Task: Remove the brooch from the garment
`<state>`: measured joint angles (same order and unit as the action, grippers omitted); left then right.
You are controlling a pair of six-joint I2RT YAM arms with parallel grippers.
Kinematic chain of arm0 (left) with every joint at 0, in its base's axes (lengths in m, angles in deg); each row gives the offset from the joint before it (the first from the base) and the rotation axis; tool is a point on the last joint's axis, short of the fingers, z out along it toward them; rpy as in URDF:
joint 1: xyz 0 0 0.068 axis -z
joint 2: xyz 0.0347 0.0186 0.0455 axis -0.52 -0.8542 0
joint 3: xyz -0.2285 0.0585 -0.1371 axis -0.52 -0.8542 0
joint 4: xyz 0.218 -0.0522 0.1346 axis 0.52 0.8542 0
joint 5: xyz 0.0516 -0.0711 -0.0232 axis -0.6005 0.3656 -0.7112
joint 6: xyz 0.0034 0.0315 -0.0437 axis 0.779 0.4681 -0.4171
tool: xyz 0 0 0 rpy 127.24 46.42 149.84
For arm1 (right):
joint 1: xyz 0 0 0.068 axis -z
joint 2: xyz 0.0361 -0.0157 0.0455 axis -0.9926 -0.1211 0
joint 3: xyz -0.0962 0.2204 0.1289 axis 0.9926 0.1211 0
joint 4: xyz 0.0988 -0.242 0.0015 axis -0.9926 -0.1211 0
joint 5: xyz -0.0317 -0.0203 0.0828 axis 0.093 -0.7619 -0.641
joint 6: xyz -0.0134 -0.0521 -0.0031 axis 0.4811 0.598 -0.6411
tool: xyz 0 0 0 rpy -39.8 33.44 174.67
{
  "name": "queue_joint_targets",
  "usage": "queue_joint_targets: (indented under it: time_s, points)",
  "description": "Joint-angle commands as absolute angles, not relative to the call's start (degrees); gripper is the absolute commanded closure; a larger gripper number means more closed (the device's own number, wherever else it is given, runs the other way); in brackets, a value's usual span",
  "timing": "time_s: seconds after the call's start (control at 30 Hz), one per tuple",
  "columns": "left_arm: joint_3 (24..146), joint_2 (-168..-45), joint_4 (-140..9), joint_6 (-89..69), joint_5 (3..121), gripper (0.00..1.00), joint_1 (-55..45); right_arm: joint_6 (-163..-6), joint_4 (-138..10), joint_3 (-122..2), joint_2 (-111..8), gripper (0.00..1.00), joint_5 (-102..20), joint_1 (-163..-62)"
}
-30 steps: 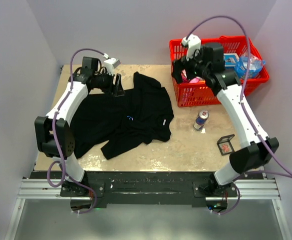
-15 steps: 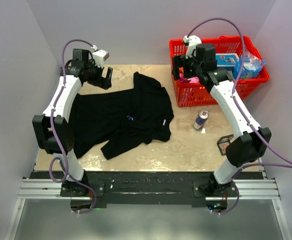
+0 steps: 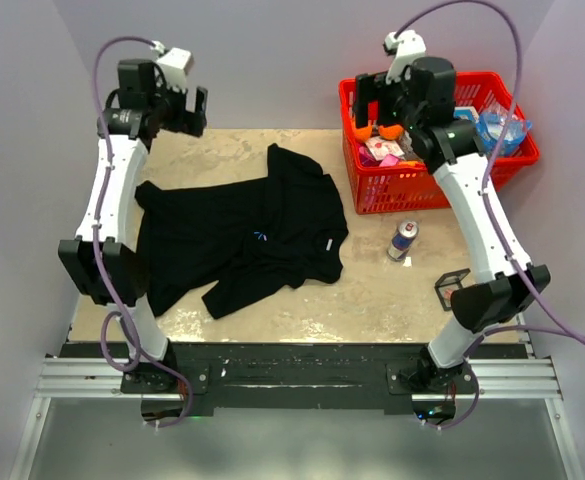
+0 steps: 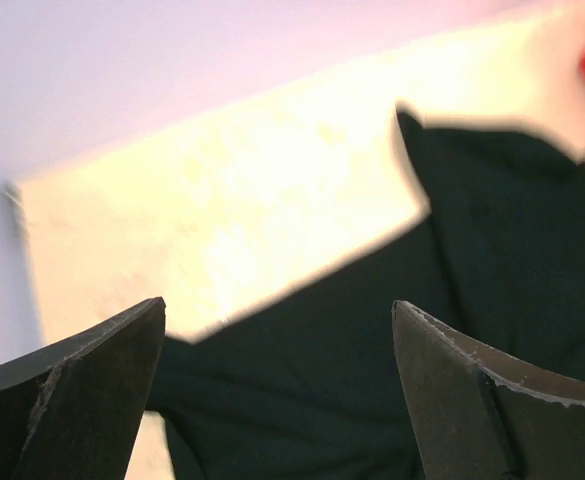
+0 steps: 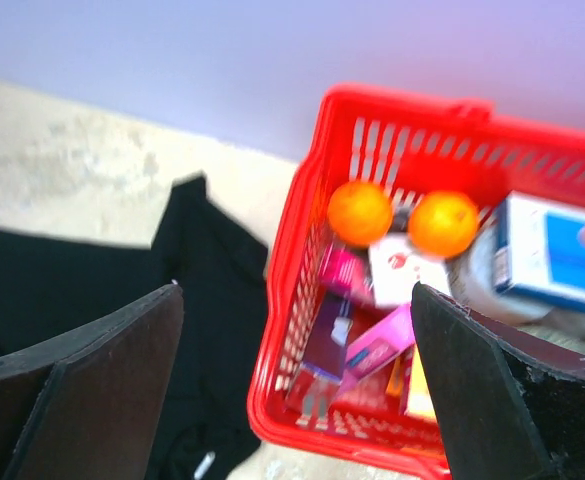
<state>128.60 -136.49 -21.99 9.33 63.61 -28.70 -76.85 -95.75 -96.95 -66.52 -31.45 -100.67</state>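
Both arms have lifted and pulled back: left gripper (image 4: 277,305) is off the garment (image 3: 202,240) and up at the rear-left corner, right gripper (image 5: 297,290) is higher over the basket (image 3: 422,190). Fingers on both are spread wide and empty. Garment lies rumpled, left-centre on the tabletop (image 3: 392,300). Basket is rear right, holding oranges, packets and a blue box. Can (image 3: 403,240) sits in front of the basket, print unreadable. White neck label (image 3: 325,243) shows. Brooch (image 3: 259,236) is a blue-white speck mid-chest.
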Motion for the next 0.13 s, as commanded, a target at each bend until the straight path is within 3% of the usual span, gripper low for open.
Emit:
queue_joint_targets:
  time_s: [0.0,0.1]
  points:
    - [133.14,-133.0,-26.23,6.29,62.74,0.0,-29.4,-75.63,-98.01,-106.7,-65.7,0.01,-28.53,-100.97]
    - [129.98,-128.61,-28.25,5.67,63.45,0.0,-29.4,-75.54,-101.18,-112.16,-66.92,0.01,-27.57,-100.97]
